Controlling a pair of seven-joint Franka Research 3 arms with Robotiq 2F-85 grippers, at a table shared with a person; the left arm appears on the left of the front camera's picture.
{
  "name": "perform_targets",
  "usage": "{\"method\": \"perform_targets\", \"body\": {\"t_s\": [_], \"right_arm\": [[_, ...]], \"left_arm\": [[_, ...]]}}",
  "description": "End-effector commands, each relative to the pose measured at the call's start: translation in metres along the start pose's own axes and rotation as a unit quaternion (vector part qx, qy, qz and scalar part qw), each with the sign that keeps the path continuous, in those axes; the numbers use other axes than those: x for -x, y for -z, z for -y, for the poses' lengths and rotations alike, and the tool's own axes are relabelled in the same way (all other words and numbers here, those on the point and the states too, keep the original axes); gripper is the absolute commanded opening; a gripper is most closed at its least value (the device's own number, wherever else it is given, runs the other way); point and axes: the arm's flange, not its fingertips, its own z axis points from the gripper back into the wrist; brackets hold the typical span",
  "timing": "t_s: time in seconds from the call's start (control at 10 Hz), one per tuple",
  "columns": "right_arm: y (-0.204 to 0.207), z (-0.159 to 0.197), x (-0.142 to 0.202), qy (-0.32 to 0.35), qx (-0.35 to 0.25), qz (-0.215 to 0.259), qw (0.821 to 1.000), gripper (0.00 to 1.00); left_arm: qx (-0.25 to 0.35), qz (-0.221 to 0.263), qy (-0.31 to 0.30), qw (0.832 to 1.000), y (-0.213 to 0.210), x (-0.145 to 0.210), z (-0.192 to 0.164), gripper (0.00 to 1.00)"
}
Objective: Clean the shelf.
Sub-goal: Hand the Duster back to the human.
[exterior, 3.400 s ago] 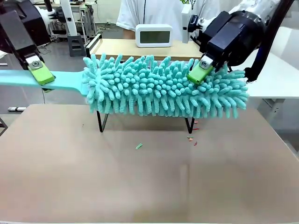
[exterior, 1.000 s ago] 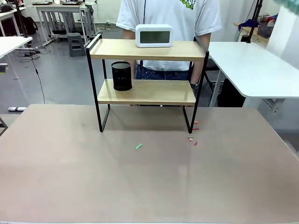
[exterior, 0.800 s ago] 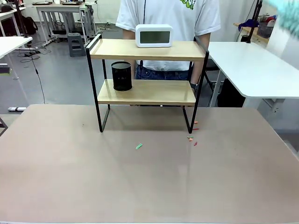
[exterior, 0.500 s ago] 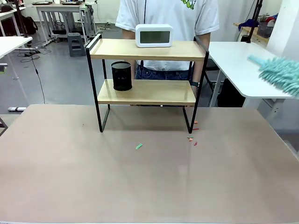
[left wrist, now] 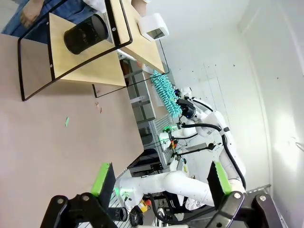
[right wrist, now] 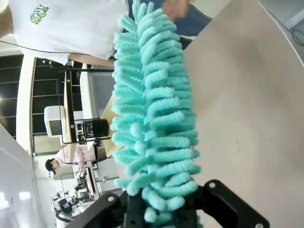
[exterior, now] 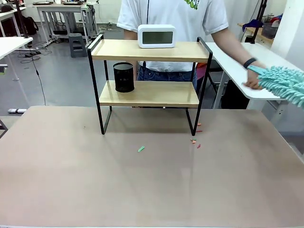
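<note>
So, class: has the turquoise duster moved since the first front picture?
Yes. The duster then lay across the front of the shelf; it is now at the picture's right edge, past the shelf's right post, with the person's hand on it.

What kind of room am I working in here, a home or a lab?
Most likely a robotics lab or workshop: white work tables stand around, a white robot arm holds a teal duster, and the floor is bare grey, with cables.

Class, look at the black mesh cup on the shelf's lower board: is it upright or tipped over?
Upright. The black mesh cup stands on its base on the lower board of the shelf, rim upward, at the left end.
</note>
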Motion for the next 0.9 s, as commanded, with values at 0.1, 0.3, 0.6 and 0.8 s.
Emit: {"method": "perform_targets", "body": {"t_s": [0.1,0.3,0.6,0.8], "right_arm": [[-0.0014,-0.0026,0.0034,-0.005,-0.007,-0.003,1.0,0.0],[-0.0014,-0.0026,0.0034,-0.005,-0.007,-0.003,1.0,0.0],[-0.0014,-0.0026,0.0034,-0.005,-0.007,-0.003,1.0,0.0],[0.0007,-0.0038,0.0034,-0.008,-0.004,-0.012,1.0,0.72]], "left_arm": [[-0.003,-0.006,0.003,1.0,-0.0021,0.0006,0.0014,1.0],[-0.003,-0.006,0.003,1.0,-0.0021,0.0006,0.0014,1.0],[-0.003,-0.006,0.003,1.0,-0.0021,0.0006,0.0014,1.0],[-0.003,-0.006,0.003,1.0,-0.0021,0.0006,0.0014,1.0]]}}
